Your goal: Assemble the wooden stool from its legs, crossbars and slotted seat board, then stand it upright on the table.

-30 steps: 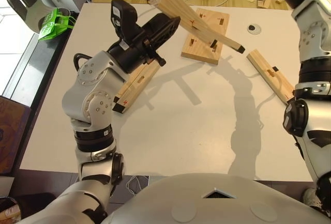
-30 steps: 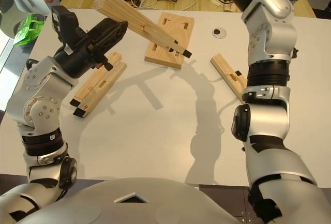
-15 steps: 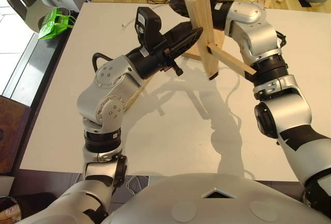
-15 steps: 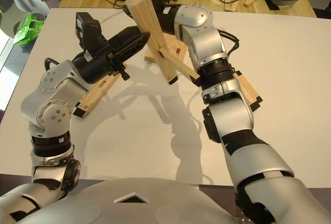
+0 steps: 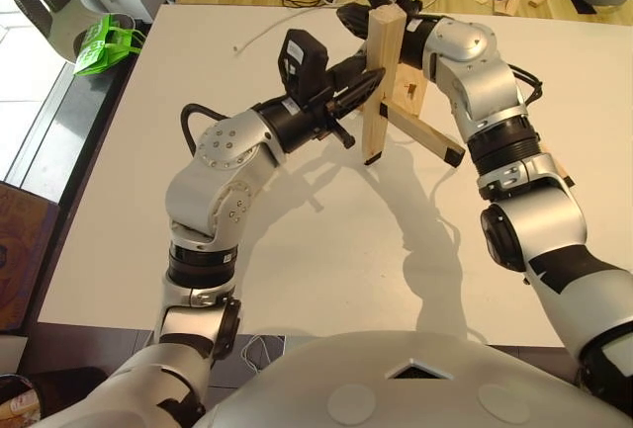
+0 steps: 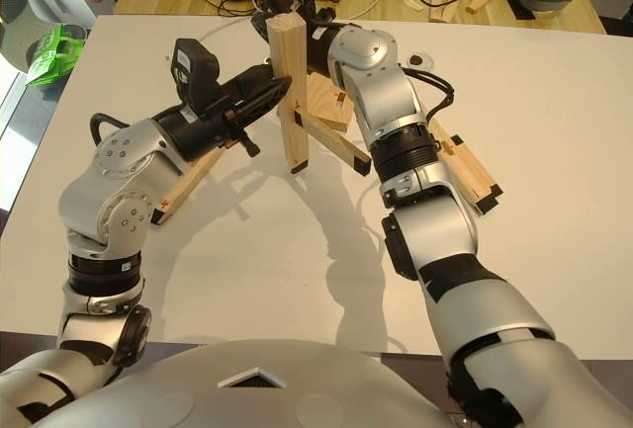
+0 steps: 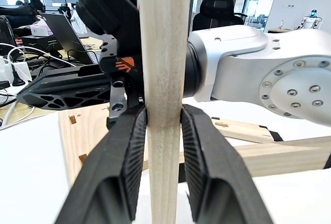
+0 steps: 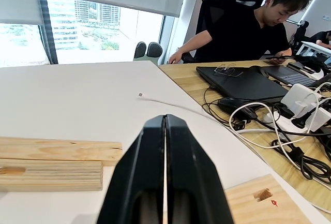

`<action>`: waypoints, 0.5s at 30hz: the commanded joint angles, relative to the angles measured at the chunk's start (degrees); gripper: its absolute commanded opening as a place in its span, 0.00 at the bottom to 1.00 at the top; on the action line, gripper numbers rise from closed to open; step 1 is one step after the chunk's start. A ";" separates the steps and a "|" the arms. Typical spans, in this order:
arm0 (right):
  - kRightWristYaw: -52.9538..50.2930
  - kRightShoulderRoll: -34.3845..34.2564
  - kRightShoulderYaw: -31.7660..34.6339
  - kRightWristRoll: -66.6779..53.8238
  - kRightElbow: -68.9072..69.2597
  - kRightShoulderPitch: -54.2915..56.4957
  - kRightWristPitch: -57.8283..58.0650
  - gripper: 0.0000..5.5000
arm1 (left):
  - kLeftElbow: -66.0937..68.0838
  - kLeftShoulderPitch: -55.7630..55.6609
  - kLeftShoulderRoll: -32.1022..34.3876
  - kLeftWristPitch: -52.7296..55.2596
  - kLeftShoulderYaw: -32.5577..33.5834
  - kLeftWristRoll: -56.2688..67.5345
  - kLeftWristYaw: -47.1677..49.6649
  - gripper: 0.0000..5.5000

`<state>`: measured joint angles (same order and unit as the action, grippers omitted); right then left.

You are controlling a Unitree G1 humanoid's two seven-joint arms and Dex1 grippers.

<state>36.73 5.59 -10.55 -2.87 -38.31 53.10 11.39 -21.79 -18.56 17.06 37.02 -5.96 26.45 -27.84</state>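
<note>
- Grip on the upright leg (image 7: 164, 53) comes from the left gripper (image 7: 161, 113), whose two fingers (image 7: 126, 151) are clenched on its opposite faces partway up. Holding it there leaves both ends free for joints.
- A crossbar (image 5: 425, 133) is already seated in that leg and slopes down and away towards the robot's right. The joined pair hangs just above the table (image 5: 297, 270).
- The right gripper (image 8: 165, 118) sits behind the top of the leg with its fingers pressed together and nothing between them. My guess is it serves as a pusher or a brace here, not a clamp.
- The slotted seat board (image 8: 251, 203) lies flat on the table behind the raised pair, slots up, where leg ends can drop into it.
- Two spare legs (image 8: 51, 162) lie side by side under the left arm, and another (image 6: 465, 166) lies beneath the right arm. All are within reach.
- Assembly looks early: one joint made, the seat not yet attached.
</note>
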 commanded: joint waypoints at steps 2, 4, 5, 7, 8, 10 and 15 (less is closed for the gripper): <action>0.83 0.40 -0.67 0.95 0.94 -1.81 1.32 0.00 | 0.26 -1.49 -0.20 -1.64 -0.15 -2.14 1.23 0.17; 0.89 0.19 -0.99 1.30 1.45 -2.19 2.08 0.00 | 0.38 -1.80 -0.55 -2.25 -1.28 -3.64 1.74 0.17; 0.92 0.11 -1.10 1.40 1.70 -2.34 2.35 0.00 | 0.33 -1.80 -0.68 -2.41 -1.57 -4.10 1.85 0.17; 0.95 -0.51 -2.05 1.93 2.69 -3.20 2.90 0.00 | 1.74 -0.89 0.47 -3.65 -4.85 -8.54 2.47 0.17; 0.94 -0.74 -2.47 2.20 3.12 -3.59 3.11 0.00 | 2.66 -0.45 1.22 -4.31 -6.49 -11.04 2.89 0.17; -0.54 -1.00 -4.35 4.52 3.73 -5.53 2.01 0.00 | 5.17 1.76 2.60 -5.81 -10.35 -15.96 3.47 0.17; -2.10 -1.75 -6.22 6.69 5.96 -9.00 1.13 0.00 | 6.08 4.10 2.07 -7.52 -12.32 -18.13 2.79 0.17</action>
<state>33.63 5.98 -14.72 3.36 -35.43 44.67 13.58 -19.16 -16.15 18.11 27.02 -17.28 11.18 -26.19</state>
